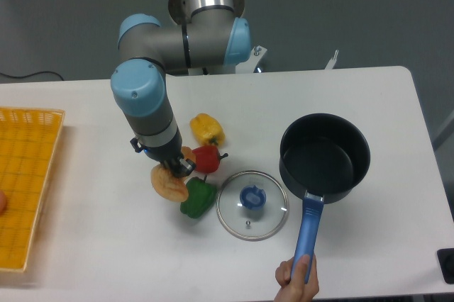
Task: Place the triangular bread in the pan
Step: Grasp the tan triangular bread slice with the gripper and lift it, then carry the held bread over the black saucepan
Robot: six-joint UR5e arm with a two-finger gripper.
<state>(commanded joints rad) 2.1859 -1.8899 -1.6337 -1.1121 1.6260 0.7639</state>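
The triangular bread [169, 184] is tan-orange with a browner edge and is left of the green pepper [197, 198]. My gripper [174, 169] is right at the bread's upper right part, its fingers mostly hidden by the wrist, so I cannot tell whether they grip it. The pan [325, 158] is a deep black saucepan at the right with a blue handle [307, 230] pointing toward the front edge. It is empty.
A red pepper [206, 158] and a yellow pepper [206, 129] lie close to the gripper. A glass lid with a blue knob [252, 203] lies between the peppers and the pan. A human hand [298, 278] holds the pan's handle end. A yellow basket [27, 185] is at the left.
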